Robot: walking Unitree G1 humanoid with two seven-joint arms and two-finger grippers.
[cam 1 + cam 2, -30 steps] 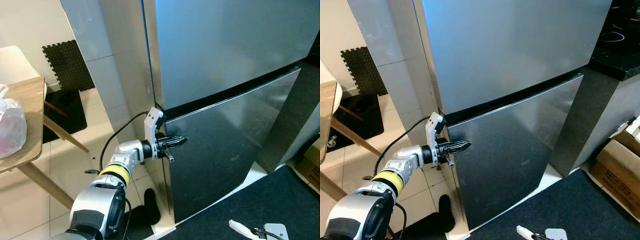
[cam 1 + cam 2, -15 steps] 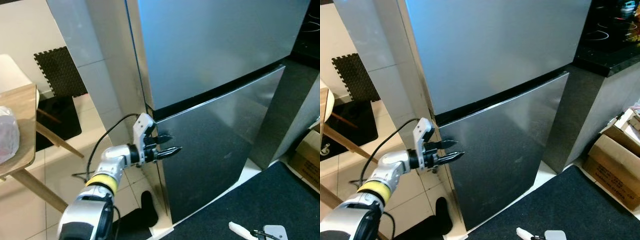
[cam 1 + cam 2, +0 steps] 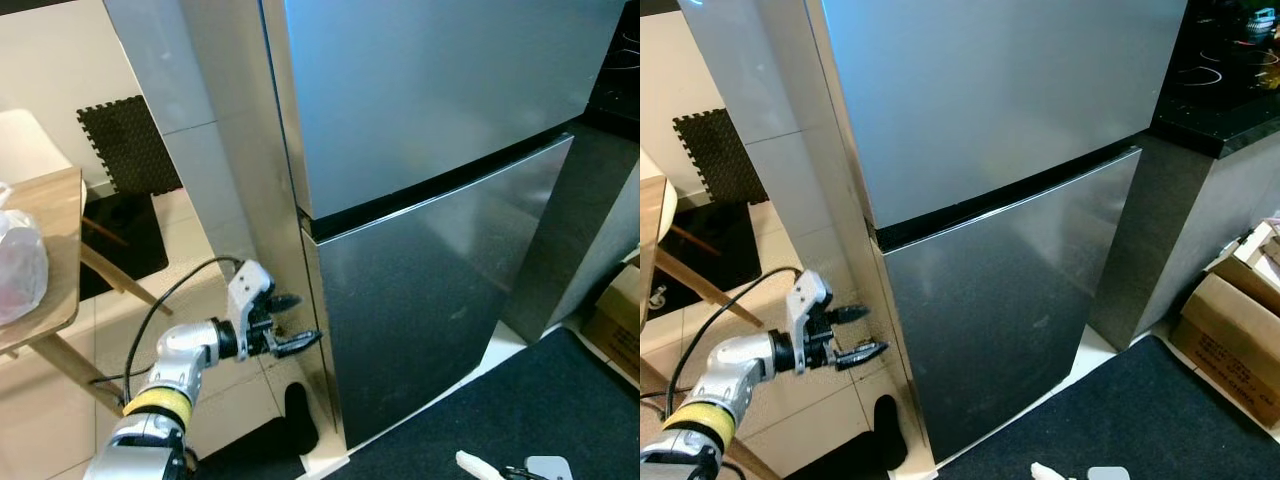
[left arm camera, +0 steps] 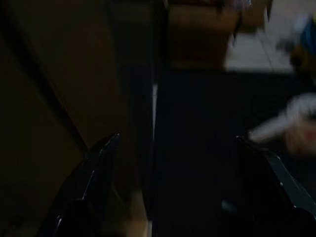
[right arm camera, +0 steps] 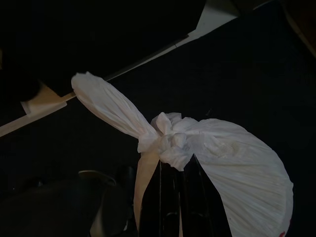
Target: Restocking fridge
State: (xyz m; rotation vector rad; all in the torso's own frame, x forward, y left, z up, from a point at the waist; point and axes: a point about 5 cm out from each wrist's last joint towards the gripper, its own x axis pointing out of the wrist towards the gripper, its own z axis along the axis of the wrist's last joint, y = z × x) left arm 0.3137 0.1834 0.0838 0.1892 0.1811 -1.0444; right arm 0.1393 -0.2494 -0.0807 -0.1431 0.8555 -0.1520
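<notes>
Right pincer (image 5: 174,170) grips knotted white bag (image 5: 222,163); left pincer (image 3: 290,322) spread beside fridge (image 3: 420,200).

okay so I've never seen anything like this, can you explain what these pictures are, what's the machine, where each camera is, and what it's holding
This is a humanoid robot standing in front of a tall silver fridge with both doors shut. The two wide pictures come from a stereo camera on its head, looking forward and down. In them the robot's left hand reaches toward the fridge's left edge, fingers open and holding nothing. At far left, a wooden table carries a plastic bag. A dark mat covers the floor before the fridge.

The two dark pictures come from cameras on the wrists, looking along each hand's black fingers. The left one shows the open fingers against dim shapes. The right one shows the right hand pinching the knot of a white plastic bag hanging over the mat.
</notes>
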